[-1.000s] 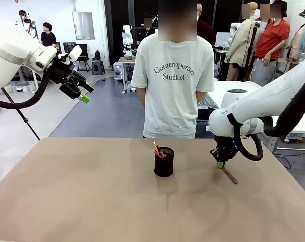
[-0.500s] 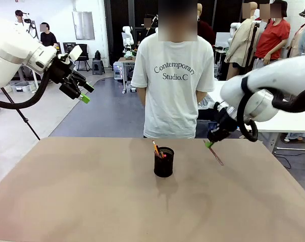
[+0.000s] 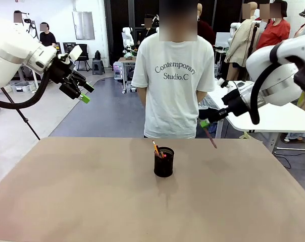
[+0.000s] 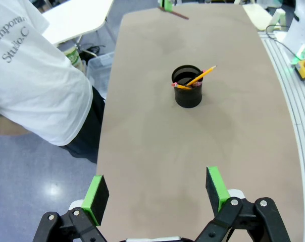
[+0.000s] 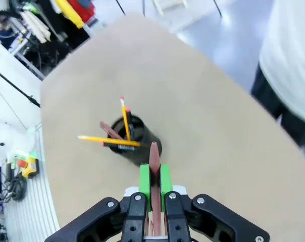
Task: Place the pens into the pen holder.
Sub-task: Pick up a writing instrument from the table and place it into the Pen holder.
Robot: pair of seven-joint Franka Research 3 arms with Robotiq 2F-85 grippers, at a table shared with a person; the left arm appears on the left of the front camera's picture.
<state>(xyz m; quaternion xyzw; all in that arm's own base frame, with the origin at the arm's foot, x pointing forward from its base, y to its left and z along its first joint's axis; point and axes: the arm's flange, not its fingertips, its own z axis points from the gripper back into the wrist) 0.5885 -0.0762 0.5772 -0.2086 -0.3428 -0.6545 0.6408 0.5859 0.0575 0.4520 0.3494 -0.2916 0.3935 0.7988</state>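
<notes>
The black mesh pen holder stands mid-table with a yellow-orange pen sticking out of it. From the left wrist view the holder shows the yellow-orange pen and a black pen with a red end inside. My right gripper hangs high above the table, right of the holder, shut on the maroon pen, which slants down. In the right wrist view the maroon pen sits between the green pads, off to the side of the holder. My left gripper is raised far left, open and empty.
A person in a white T-shirt stands at the far edge of the table, hands behind the back. The brown tabletop spreads bare around the holder. A white table stands behind on the right.
My right gripper has lifted the maroon pen off the table and carried it upward, from table level to high above the surface. The left arm has stayed still.
</notes>
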